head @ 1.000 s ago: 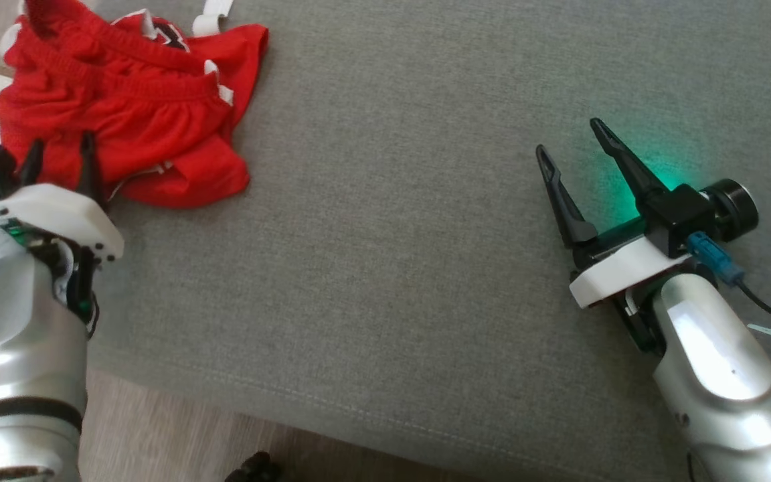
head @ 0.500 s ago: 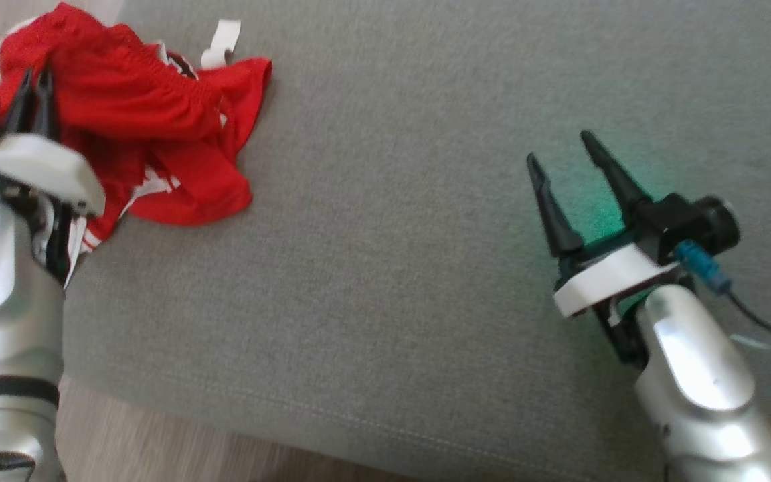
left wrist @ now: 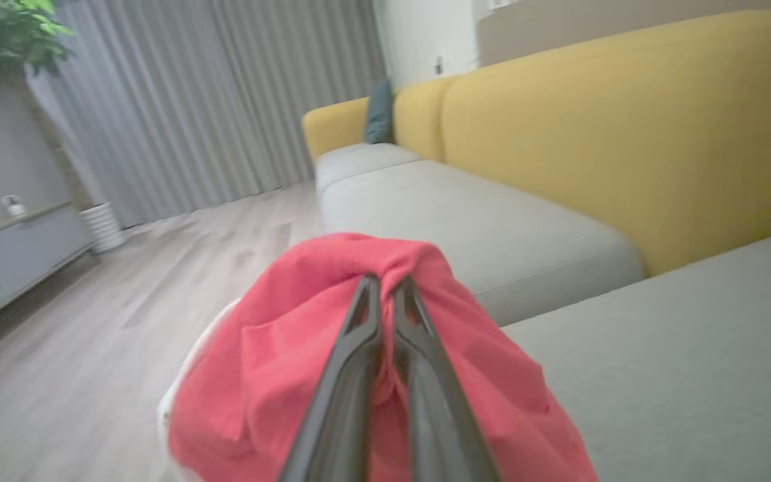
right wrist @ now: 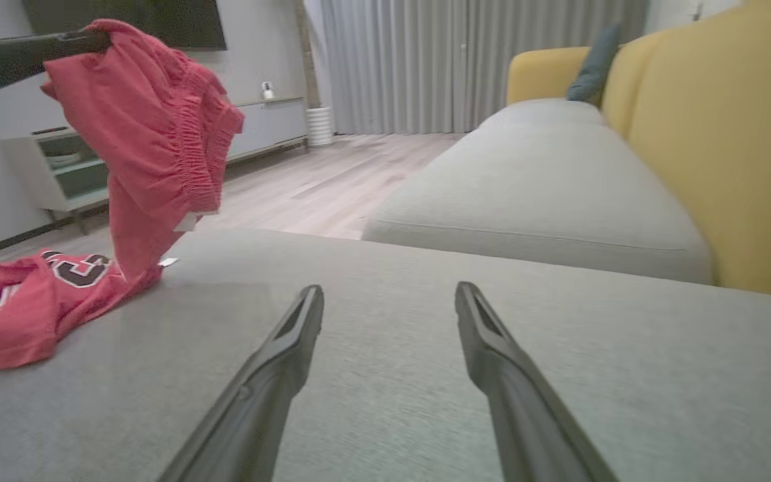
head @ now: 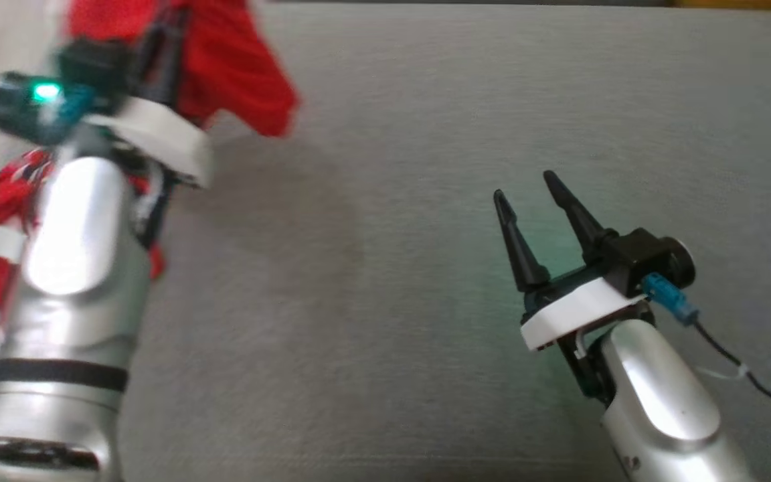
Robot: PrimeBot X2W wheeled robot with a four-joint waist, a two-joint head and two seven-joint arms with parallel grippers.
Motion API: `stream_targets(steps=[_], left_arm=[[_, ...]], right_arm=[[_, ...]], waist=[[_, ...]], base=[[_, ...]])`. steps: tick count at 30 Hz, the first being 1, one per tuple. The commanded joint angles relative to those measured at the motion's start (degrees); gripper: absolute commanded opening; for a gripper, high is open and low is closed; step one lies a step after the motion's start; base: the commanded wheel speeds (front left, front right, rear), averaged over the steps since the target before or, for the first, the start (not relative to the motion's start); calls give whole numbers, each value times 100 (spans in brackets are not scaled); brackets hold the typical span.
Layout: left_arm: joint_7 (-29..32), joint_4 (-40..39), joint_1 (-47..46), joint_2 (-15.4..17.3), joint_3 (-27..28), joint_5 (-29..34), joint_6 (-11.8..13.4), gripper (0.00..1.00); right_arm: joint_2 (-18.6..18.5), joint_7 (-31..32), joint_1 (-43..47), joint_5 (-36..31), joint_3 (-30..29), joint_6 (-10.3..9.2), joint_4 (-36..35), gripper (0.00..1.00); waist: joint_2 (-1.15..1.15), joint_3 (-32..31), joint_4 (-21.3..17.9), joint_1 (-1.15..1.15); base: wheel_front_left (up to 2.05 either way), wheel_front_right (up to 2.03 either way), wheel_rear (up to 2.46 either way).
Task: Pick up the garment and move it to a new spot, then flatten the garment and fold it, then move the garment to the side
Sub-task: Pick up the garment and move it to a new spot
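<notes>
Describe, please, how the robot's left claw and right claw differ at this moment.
The left claw is shut, pinching the red elastic-waisted fabric shorts; the right claw is open and holds nothing. The left claw is raised, so the shorts hang down to the grey fabric sofa cushion; the right claw sits low over that cushion. Both have two long dark fingers on a white mount.
</notes>
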Motion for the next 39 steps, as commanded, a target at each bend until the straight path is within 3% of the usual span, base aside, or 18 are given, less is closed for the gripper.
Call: stream_targets(steps=[1, 13, 22, 23, 24, 25, 35, 39], left_arm=[[-45, -287, -173, 80, -62, -92, -3, 0], [-45, -805, -134, -647, -955, -731, -5, 0], [-45, -561, 458, -719, -1138, -1010, 184, 0], [-45, -510, 563, -719, -1102, -1014, 233, 12], [-45, -478, 663, -718, -1063, -991, 285, 49], [-45, -449, 765, -706, -1031, -957, 321, 100], [-45, -1090, 2270, -570, 84, -877, 802, 100], [-45, -1480, 2922, -614, 451, -778, 878, 100]], right_arm=[[103, -37, 46, 55, 169, 42, -216, 100], [151, -37, -40, 424, 180, 42, -473, 100], [152, -37, -10, 548, 120, 42, -615, 100], [152, -37, 1, 549, 131, 42, -612, 100], [152, -37, 10, 547, 141, 42, -606, 100], [153, -37, 17, 532, 144, 42, -596, 100], [153, -37, 144, 340, 128, 42, -339, 100], [153, -37, 278, 276, 87, 42, -205, 100]], waist=[[0, -211, -755, 0], [0, 79, -2472, 0], [0, 204, -2729, 0], [0, 212, -2714, 0], [0, 216, -2681, 0], [0, 215, -2636, 0], [0, -67, -1814, 0], [0, -272, -1490, 0]], base=[[0, 0, 0], [0, 0, 0], [0, 0, 0], [0, 0, 0], [0, 0, 0], [0, 0, 0], [0, 0, 0], [0, 0, 0]])
